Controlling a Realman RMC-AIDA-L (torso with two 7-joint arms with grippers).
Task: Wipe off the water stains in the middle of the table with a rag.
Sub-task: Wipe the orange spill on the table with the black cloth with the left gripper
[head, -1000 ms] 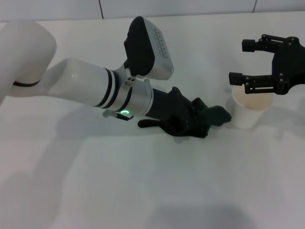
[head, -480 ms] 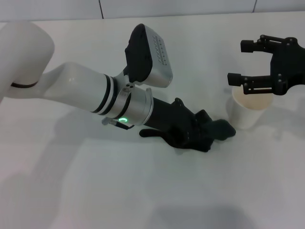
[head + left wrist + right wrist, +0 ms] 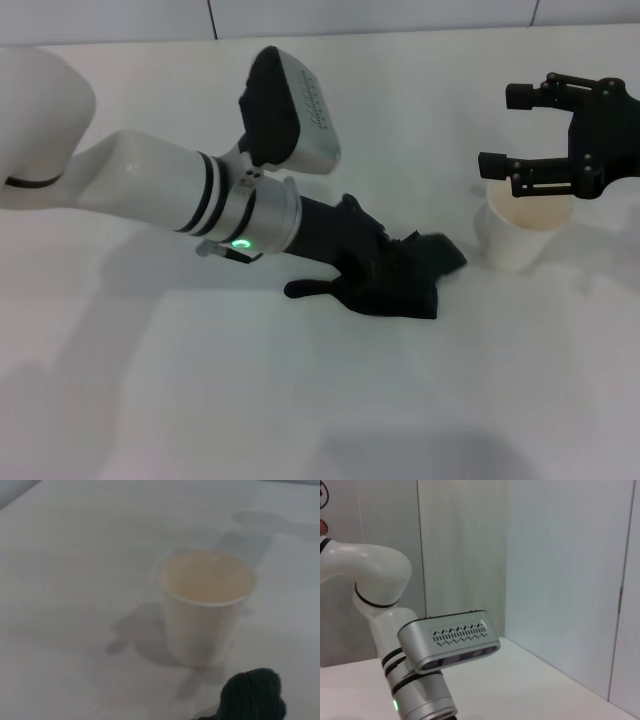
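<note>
My left gripper [image 3: 375,262] is low on the white table [image 3: 300,400], shut on the dark green-black rag [image 3: 405,285]. The rag is bunched up in the gripper's fingers, with a thin tail [image 3: 305,289] sticking out toward the left. A corner of the rag [image 3: 252,697] also shows in the left wrist view. No orange water stain shows in any view; the spot under the rag is hidden. My right gripper [image 3: 503,130] is open and empty, held above a white paper cup [image 3: 520,235].
The cup [image 3: 207,605] stands upright just right of the rag, a small gap apart. The left arm's wrist camera housing [image 3: 450,647] shows in the right wrist view against a pale wall. The table's far edge [image 3: 400,30] meets the wall.
The left gripper pulled the rag a little left, away from the cup. The right gripper and cup have not moved.
</note>
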